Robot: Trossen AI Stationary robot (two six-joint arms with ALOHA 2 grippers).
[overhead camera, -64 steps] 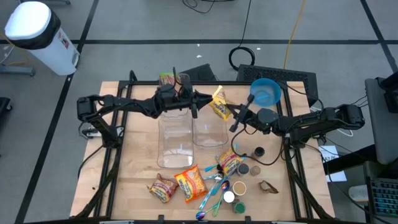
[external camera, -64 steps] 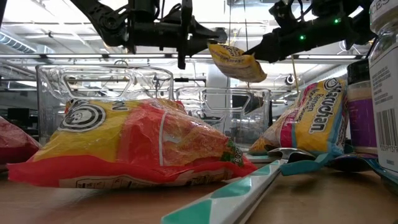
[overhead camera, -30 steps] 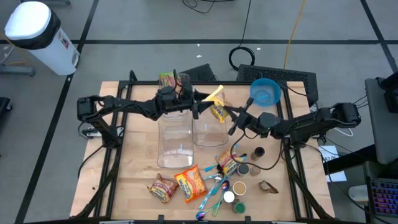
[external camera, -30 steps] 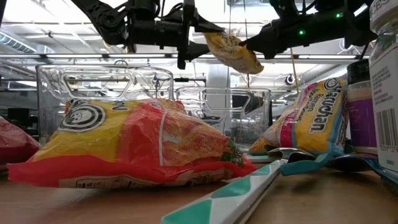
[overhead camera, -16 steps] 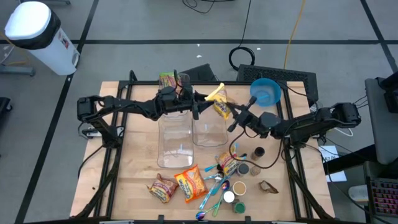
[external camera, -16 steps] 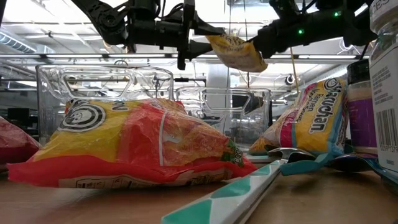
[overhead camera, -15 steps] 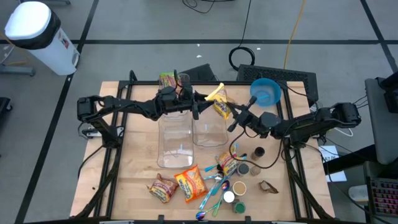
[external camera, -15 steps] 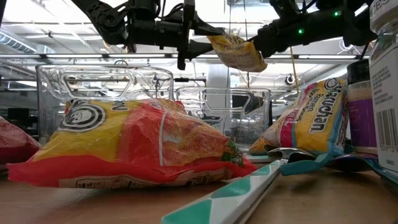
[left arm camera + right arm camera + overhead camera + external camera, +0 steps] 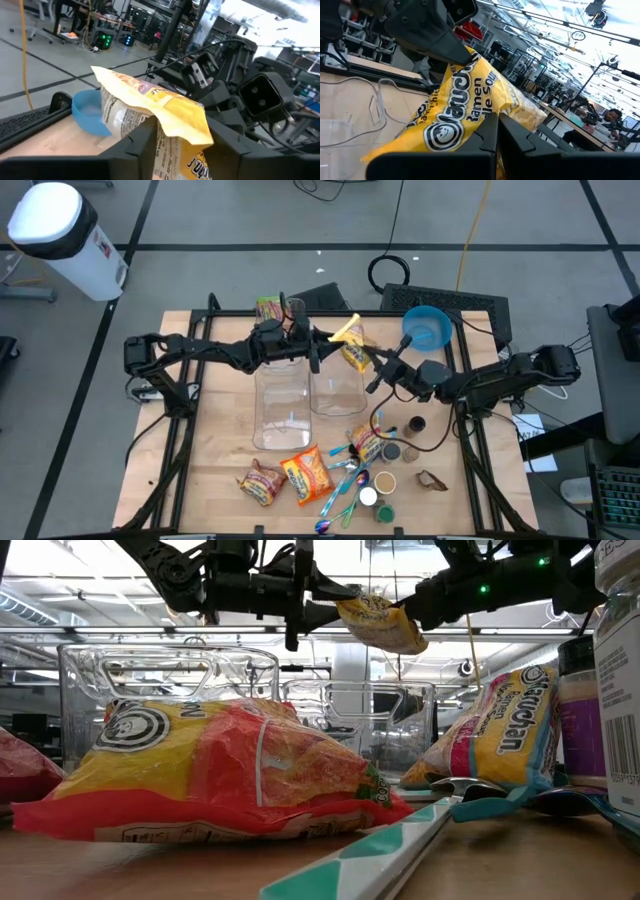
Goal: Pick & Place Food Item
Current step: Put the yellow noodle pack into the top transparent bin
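- Yellow crinkled plastic marks the ramen packet (image 9: 350,345), which is held in the air between both grippers, above the far rim of the right-hand clear container (image 9: 336,385).
- One end of the packet is pinched by the right gripper (image 9: 371,358), its fingers pressed together on the wrapper's edge, as the right wrist view shows (image 9: 465,112).
- The other end is met by the left gripper (image 9: 318,340); in the left wrist view the packet (image 9: 155,112) is seen lying between its spread fingers, which are not seen to close on it.
- Two clear, rigid, square-walled containers stand side by side at the table's middle, the left one (image 9: 279,405) touching the right one; both are open at the top.
- Little free room is left at the near edge of the wooden table (image 9: 210,450): a red-and-yellow noodle packet (image 9: 307,473), a darker red packet (image 9: 261,482), a second ramen packet (image 9: 368,442), striped spoons (image 9: 345,485) and small spice jars (image 9: 385,480) are crowded there.
- Bare wood is found to the left of the containers and along the right side.
- A blue bowl (image 9: 428,327) is set at the far right corner, right beside the right gripper.
- Compared with two seconds before, the packet has been raised slightly, with hardly any sideways move, and was already at the left gripper's fingers.
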